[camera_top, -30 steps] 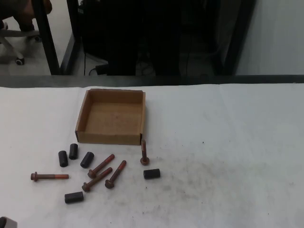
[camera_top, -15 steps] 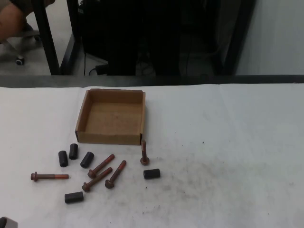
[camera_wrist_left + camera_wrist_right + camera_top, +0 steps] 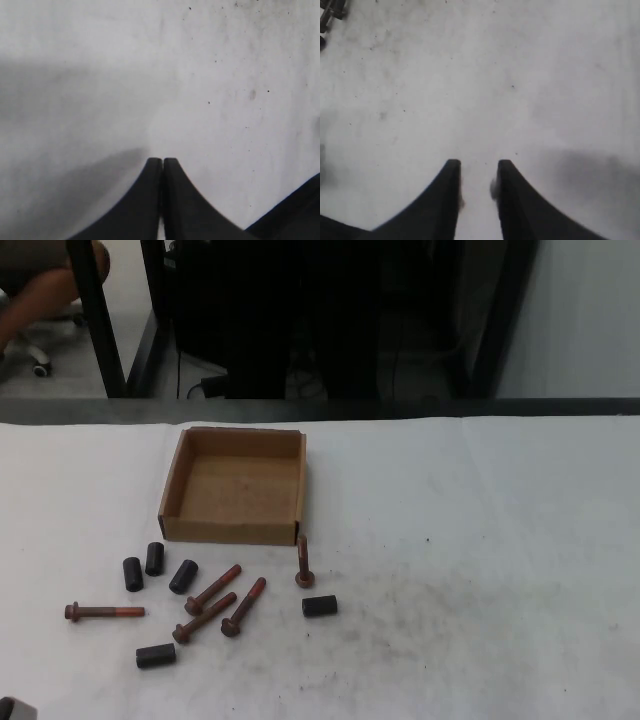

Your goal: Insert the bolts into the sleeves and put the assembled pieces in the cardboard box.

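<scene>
box [image 3: 230, 530] brown, open-topped, on white worktop [image 3: 480, 540] | 5 rusty-red bolts [image 3: 243, 606] and 5 black sleeves [image 3: 319, 606] loose just beside its near wall | left hand [image 3: 163, 163] closed, empty | right hand [image 3: 479, 172] narrow gap, empty

1. Nothing readable here tbh: no words, numbers, labels or signs I can make out.
2. The cardboard box [image 3: 228, 530] just looks plain brown on its walls and floor.
3. The bolts [image 3: 104, 611] and sleeves [image 3: 319, 606] are way too small to tell any stamping or marks.
</scene>
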